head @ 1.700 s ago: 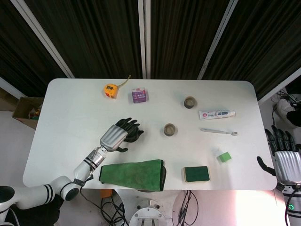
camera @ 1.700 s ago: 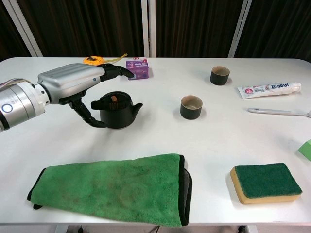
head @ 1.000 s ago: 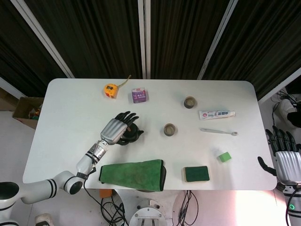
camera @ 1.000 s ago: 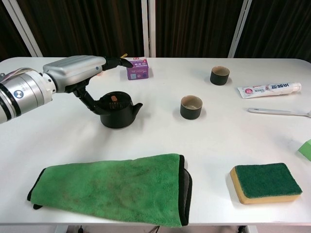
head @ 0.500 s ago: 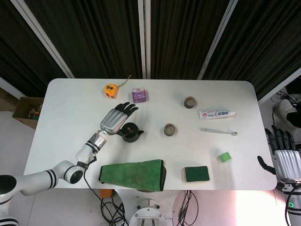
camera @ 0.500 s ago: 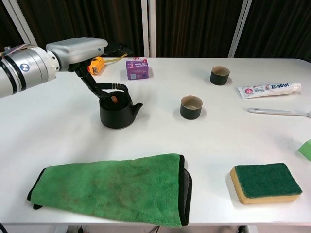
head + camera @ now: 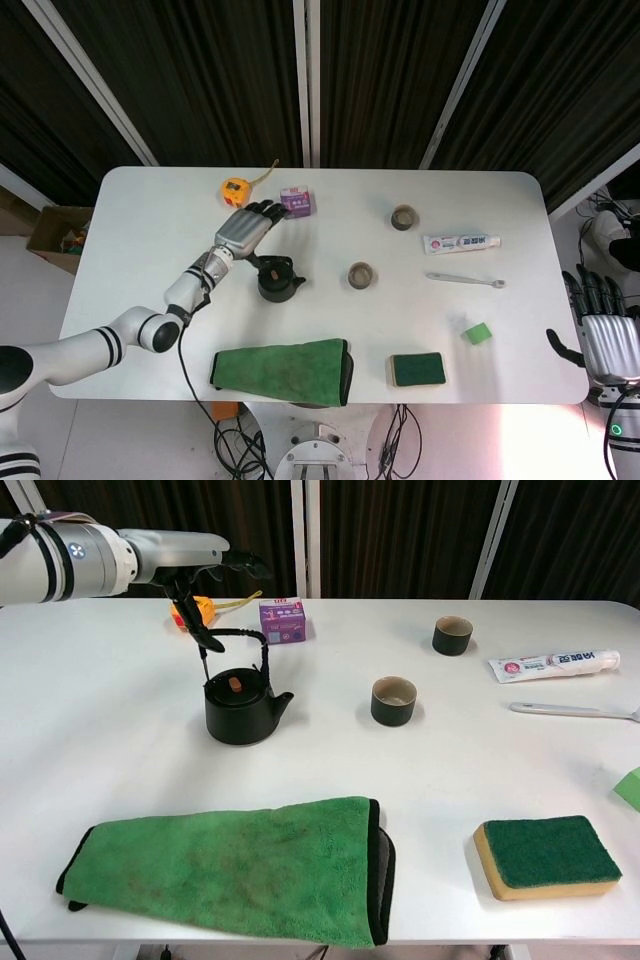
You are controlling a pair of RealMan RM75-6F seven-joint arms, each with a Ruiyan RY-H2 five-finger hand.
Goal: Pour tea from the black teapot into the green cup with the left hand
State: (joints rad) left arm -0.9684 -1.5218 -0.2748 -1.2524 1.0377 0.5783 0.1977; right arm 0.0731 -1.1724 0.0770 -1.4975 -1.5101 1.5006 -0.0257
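Observation:
The black teapot (image 7: 240, 718) (image 7: 277, 281) stands on the white table left of centre, spout towards the green cup (image 7: 393, 701) (image 7: 361, 275). Its wire handle stands upright. My left hand (image 7: 170, 552) (image 7: 243, 229) hovers above and behind the pot, fingers stretched out flat. Its thumb reaches down and touches the left end of the handle; nothing is gripped. My right hand (image 7: 603, 340) hangs off the table's right edge with fingers apart, holding nothing, seen only in the head view.
A second dark cup (image 7: 452, 635) sits further back right. A purple box (image 7: 283, 621) and an orange tape measure (image 7: 195, 608) lie behind the pot. A green towel (image 7: 230, 870) and a sponge (image 7: 545, 856) lie near the front edge; a toothpaste tube (image 7: 552, 664) lies at the right.
My left hand has risen and moved back from over the teapot. Its thumb has drawn the handle from lying flat to upright. The pot has stayed on the table.

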